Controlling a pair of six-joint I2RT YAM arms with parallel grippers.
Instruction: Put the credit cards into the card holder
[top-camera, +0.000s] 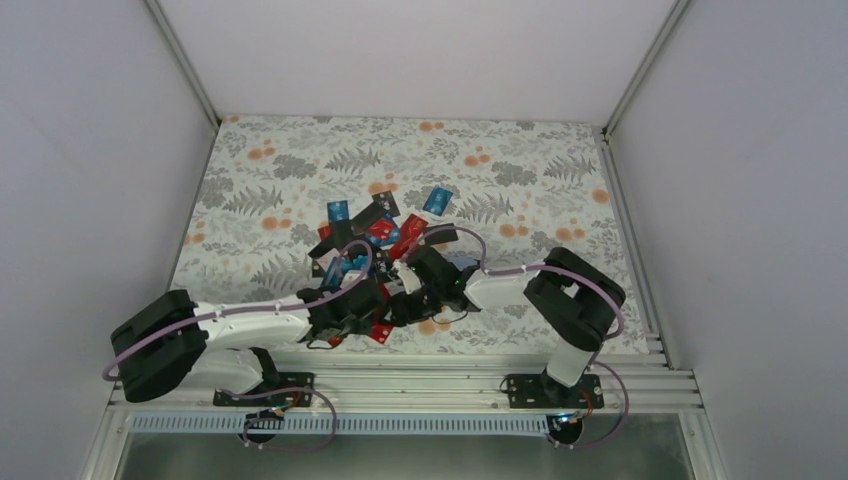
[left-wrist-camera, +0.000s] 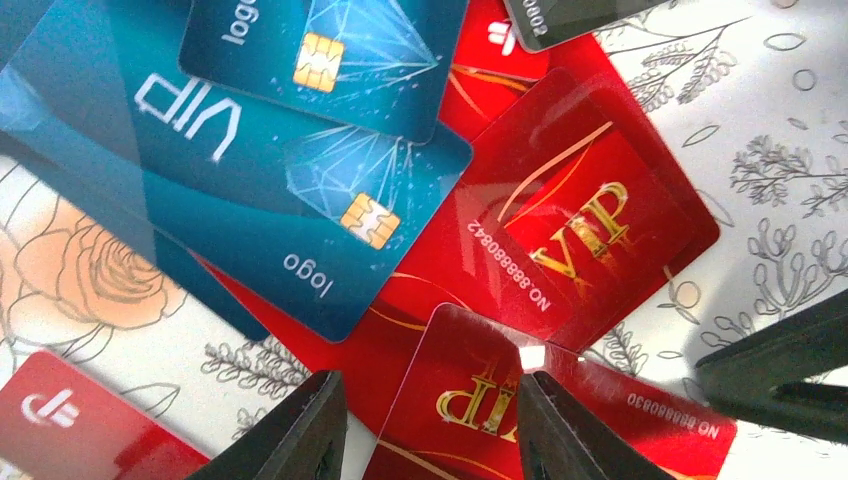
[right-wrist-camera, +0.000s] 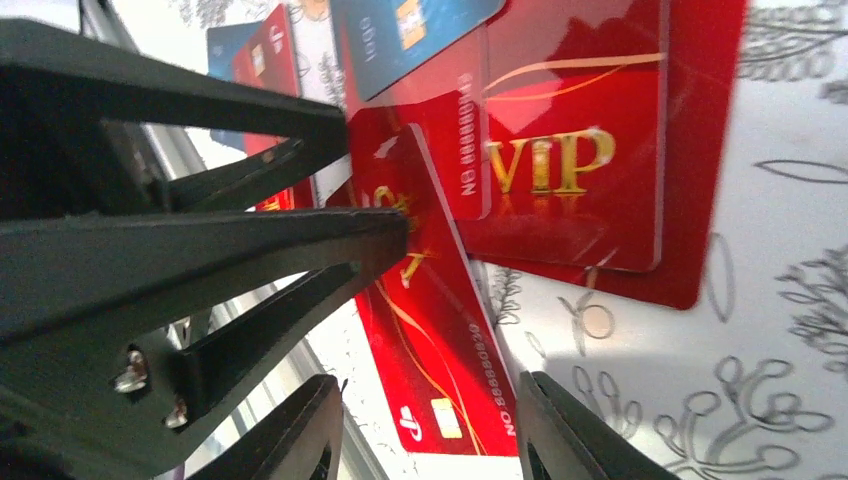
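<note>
Left hand (left-wrist-camera: 430, 385) is straddling one end of a red card (left-wrist-camera: 470, 405) that appears to be tilting up off its neighbours. Its fingers are standing half apart, and it is not possible to tell whether they are pinching. Just beyond it, blue cards (left-wrist-camera: 300, 200) and more red ones are overlapping in the loose heap of cards (top-camera: 385, 232) lying mid-surface (top-camera: 520, 170). Right hand (right-wrist-camera: 430, 385) is straddling the same red card from the opposite side, fingers likewise half apart and its grip equally unclear. The left hand's fingertip is sitting right against the card. The holder is not showing plainly in any view: a few dark shapes are lying in and around the heap, but whether any of them is the holder cannot be told.

The chief risk is crowding, with two hands working one thin card and their fingers almost touching. If both clamp together, they are likely to knock each other or bow the card until it springs free. If neither is gripping squarely, the glossy plastic is liable to slip and drop flat again. A fingertip catching an overlapping card could also drag a second one along.
</note>
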